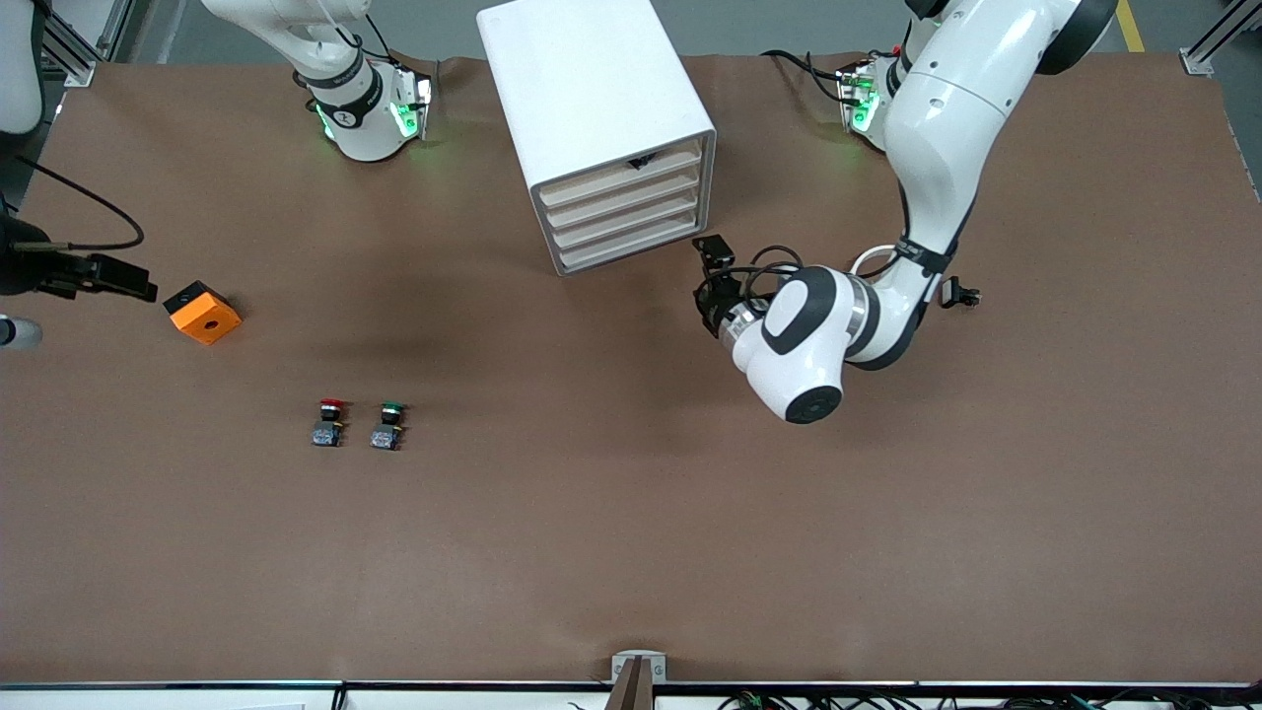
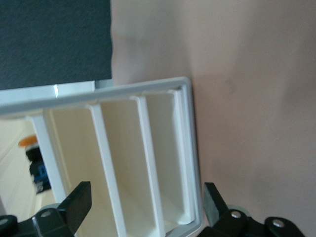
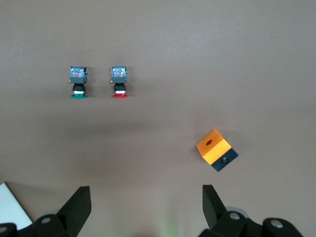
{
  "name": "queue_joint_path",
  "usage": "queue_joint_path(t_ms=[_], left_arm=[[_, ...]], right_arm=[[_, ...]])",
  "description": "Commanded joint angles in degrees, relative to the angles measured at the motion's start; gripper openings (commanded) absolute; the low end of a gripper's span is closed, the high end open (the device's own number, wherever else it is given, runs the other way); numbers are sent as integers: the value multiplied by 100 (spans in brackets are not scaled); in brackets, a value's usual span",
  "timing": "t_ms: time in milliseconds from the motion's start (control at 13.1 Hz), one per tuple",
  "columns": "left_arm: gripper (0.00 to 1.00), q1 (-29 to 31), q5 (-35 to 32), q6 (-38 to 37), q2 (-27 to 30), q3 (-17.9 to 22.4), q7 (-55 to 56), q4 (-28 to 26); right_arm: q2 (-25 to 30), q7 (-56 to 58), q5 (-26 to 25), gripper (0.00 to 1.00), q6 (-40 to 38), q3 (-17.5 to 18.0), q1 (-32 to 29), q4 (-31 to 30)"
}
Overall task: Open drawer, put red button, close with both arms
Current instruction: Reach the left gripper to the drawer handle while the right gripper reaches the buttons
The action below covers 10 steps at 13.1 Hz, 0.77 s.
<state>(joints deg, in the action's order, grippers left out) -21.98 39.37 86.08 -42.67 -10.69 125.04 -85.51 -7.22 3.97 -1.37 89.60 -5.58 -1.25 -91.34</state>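
Note:
The white cabinet stands between the arm bases. The drawer, uppermost of four with an orange-capped switch inside, is open; its beige inside also shows in the left wrist view. My left gripper is open and empty, low over the table close in front of the lower drawers, its fingers apart. The red button stands on the table, nearer the front camera, toward the right arm's end. My right gripper is open and empty high over the table; its wrist view shows the red button below. The gripper shows at the left edge in the front view.
A green-capped switch stands beside the red button, also in the right wrist view. An orange block lies farther from the front camera than the buttons, toward the right arm's end. My right gripper juts in beside it.

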Motion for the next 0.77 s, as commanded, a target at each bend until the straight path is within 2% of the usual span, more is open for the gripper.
queue_joint_path(t_ms=[0, 77, 230, 306, 460, 690], left_arm=[[98, -235, 361, -82, -224, 32, 518, 113], [92, -324, 361, -117, -277, 32, 651, 105], [70, -403, 571, -179, -382, 32, 775, 96], [67, -464, 624, -188, -418, 32, 828, 96], [66, -570, 651, -327, -418, 32, 986, 87], [65, -579, 774, -557, -400, 23, 1127, 87]], right_arm=[[-306, 7, -4, 100, 695, 57, -24, -189], [-333, -19, 5, 100, 1195, 57, -33, -495], [-342, -124, 442, 100, 2040, 66, -15, -1137], [-359, -151, 627, 100, 2487, 66, 2, -1471], [-438, -239, 647, 100, 3577, 66, 98, -2157], [-946, -248, 647, 100, 4326, 66, 178, -2292]])
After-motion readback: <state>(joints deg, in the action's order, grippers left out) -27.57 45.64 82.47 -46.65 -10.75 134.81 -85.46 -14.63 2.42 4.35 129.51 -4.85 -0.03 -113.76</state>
